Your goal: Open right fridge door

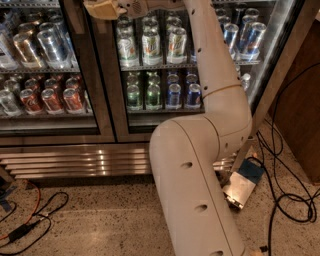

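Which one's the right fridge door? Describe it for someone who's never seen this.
A steel drinks cooler fills the background, fronted by two glass doors. The right fridge door is the pane the white arm crosses, with the tool at its upper left corner. It fronts green-and-white cans and blue cans, while the left door fronts red and silver cans.
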Available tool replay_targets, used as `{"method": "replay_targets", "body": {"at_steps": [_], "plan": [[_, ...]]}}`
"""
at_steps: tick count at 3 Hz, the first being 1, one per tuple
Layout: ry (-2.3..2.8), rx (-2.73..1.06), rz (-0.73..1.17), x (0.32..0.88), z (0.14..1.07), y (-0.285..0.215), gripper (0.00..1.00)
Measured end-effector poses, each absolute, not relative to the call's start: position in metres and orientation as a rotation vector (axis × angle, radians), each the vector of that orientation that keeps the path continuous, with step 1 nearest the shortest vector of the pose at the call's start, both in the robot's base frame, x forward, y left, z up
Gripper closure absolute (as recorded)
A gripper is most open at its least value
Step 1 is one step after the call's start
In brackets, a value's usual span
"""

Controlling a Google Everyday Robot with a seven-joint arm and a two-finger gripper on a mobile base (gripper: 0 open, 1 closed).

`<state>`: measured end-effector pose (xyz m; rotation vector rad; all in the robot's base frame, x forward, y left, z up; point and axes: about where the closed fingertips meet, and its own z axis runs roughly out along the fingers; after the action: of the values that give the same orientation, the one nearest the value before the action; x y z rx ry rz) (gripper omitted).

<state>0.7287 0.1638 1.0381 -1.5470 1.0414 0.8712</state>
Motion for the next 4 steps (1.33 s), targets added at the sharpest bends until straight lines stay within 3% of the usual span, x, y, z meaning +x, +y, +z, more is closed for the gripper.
{"method": "replay_targets", "body": {"at_steps": [4], "plan": [[1.047, -1.556, 0.883, 0.7249, 1.0382, 0.1625, 1.0]]}}
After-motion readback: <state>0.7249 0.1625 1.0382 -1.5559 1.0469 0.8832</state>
